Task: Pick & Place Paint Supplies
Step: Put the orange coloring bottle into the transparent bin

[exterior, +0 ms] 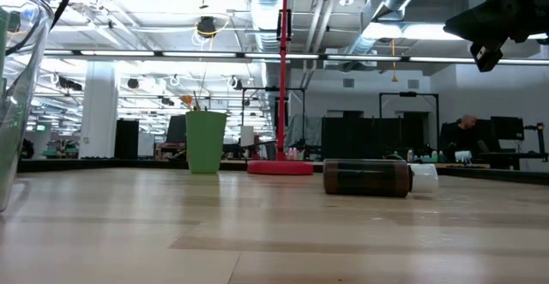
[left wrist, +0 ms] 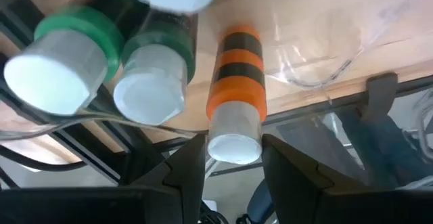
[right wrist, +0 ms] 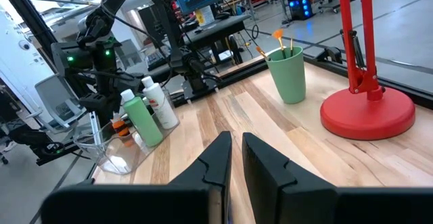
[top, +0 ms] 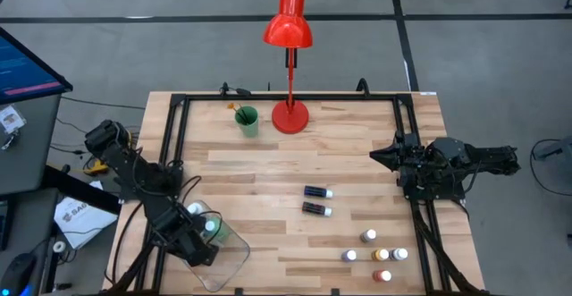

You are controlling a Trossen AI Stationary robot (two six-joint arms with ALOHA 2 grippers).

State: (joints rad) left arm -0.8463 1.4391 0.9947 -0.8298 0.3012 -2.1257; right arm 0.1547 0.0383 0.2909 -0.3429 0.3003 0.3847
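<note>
My left gripper (top: 201,242) hangs over the clear plastic tray (top: 234,262) at the table's near left corner, pointing steeply down. It is partly open. Its fingers stand close on either side of the white cap (left wrist: 233,146) of an orange, dark-striped paint bottle (left wrist: 235,75) that stands in the tray. Two green-collared bottles (left wrist: 67,55) (left wrist: 155,75) stand beside it in the tray. Two dark bottles (top: 317,191) (top: 316,209) lie on their sides mid-table. Several small white-capped bottles (top: 368,236) (top: 382,254) stand near the right front. My right gripper (right wrist: 235,149) is shut and empty, raised at the table's right edge.
A green cup (top: 247,120) holding brushes and a red desk lamp (top: 290,114) stand at the far middle. A black rail frame (top: 174,144) runs along the table's edges. Bare wood (top: 268,166) lies between the tray and the loose bottles.
</note>
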